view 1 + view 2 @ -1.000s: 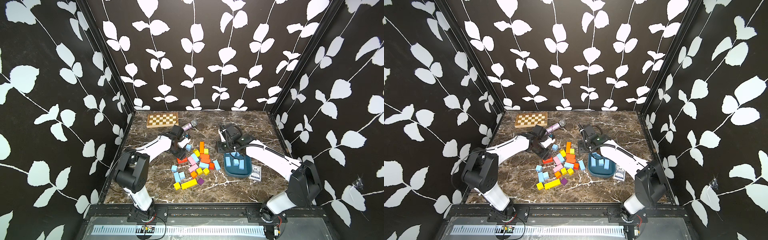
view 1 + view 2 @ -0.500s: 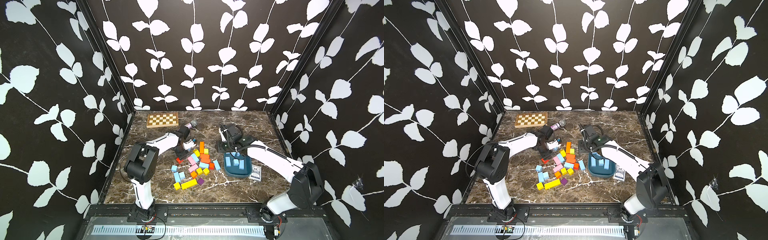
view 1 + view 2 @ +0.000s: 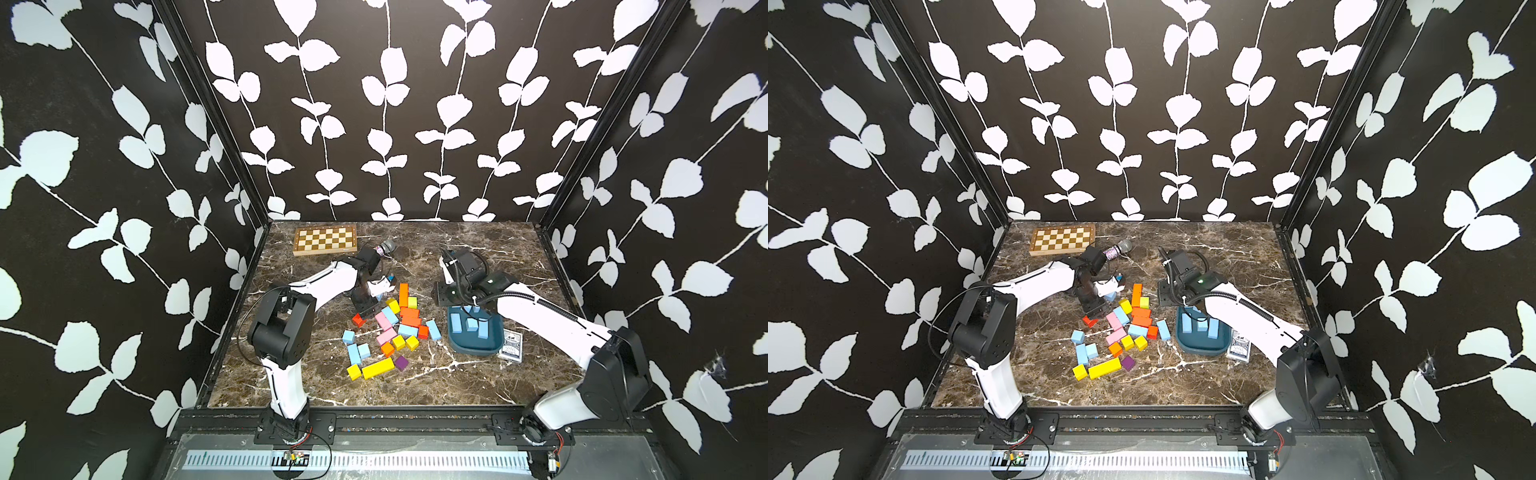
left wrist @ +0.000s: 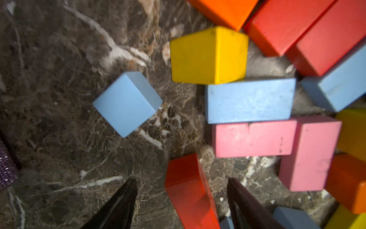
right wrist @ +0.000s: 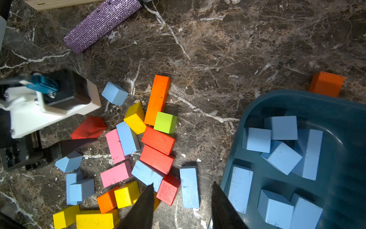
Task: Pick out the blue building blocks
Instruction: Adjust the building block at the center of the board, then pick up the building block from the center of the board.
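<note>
Left pincer (image 4: 181,181): jaws apart, straddling red block (image 4: 188,190); apparently not clamped, view blurred. Right pincer (image 5: 183,184): released, empty, beside tray (image 5: 352,150).

Blue building blocks (image 5: 281,156): some in tray, rest in mixed pile on worktop (image 5: 257,49). Judged light, rigid, matte; grip opposite flat faces.

Lone blue cube (image 4: 127,103) clear all round. Blue bar (image 4: 249,100) hemmed between yellow cube (image 4: 208,55) and pink block (image 4: 251,138); short ends freer.

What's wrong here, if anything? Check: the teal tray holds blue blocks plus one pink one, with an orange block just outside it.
The pink one is wrong: the teal tray holds only blue blocks, as the right wrist view shows. The orange block does sit just outside it.
</note>
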### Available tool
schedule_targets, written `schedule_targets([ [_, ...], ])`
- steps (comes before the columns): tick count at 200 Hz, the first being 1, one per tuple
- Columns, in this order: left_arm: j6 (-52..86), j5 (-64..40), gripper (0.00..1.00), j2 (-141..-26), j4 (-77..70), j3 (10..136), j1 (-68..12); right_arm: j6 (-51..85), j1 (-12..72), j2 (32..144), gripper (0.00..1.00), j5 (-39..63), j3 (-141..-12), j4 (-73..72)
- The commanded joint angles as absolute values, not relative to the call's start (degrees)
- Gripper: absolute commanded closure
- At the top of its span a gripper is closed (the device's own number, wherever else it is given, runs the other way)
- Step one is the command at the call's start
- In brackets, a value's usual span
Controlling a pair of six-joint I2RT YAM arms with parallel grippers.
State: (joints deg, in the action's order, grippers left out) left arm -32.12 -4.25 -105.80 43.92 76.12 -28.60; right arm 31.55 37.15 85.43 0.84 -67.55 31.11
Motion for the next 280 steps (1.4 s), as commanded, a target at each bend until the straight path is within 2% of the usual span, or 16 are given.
schedule_targets([
  [1, -28.17, -6.01, 0.24, -105.01, 43.13, 79.77, -28.83, 31.38, 37.53, 84.64, 0.54, -0.16, -67.58, 31.75],
  [95, -15.85, -4.14, 0.23, -115.23, 43.76, 89.88, -28.91, 30.91, 37.53, 83.7, 0.54, -0.52, -67.61, 32.43],
  [108, -15.35, -3.19, 0.27, -116.17, 43.66, 90.0, -28.83, 30.76, 37.53, 83.37, 0.54, -0.84, -67.51, 32.63],
  [136, -14.59, -1.47, 0.43, -117.83, 43.75, 90.08, -28.85, 30.59, 37.53, 82.97, 0.54, -1.12, -67.36, 33.05],
  [160, -14.33, -1.35, 0.61, -118.64, 43.63, 90.28, -28.85, 30.6, 37.53, 82.71, 0.54, -1.27, -67.12, 33.16],
  [190, -15.54, -2.02, 0.75, -117.34, 44.13, 90.87, -28.9, 30.41, 37.44, 81.98, 0.54, -1.57, -66.67, 33.05],
  [235, -23.49, -8.25, 0.8, -108.44, 41.54, 87.07, -28.87, 31.25, 35.92, 81.04, 0.55, 1.25, -65.7, 30.31],
  [280, -44.06, -20.06, 0.81, -95.61, 37.61, 77.0, -28.91, 35.77, 32.55, 81.0, 0.54, 13.07, -64.45, 23.19],
])
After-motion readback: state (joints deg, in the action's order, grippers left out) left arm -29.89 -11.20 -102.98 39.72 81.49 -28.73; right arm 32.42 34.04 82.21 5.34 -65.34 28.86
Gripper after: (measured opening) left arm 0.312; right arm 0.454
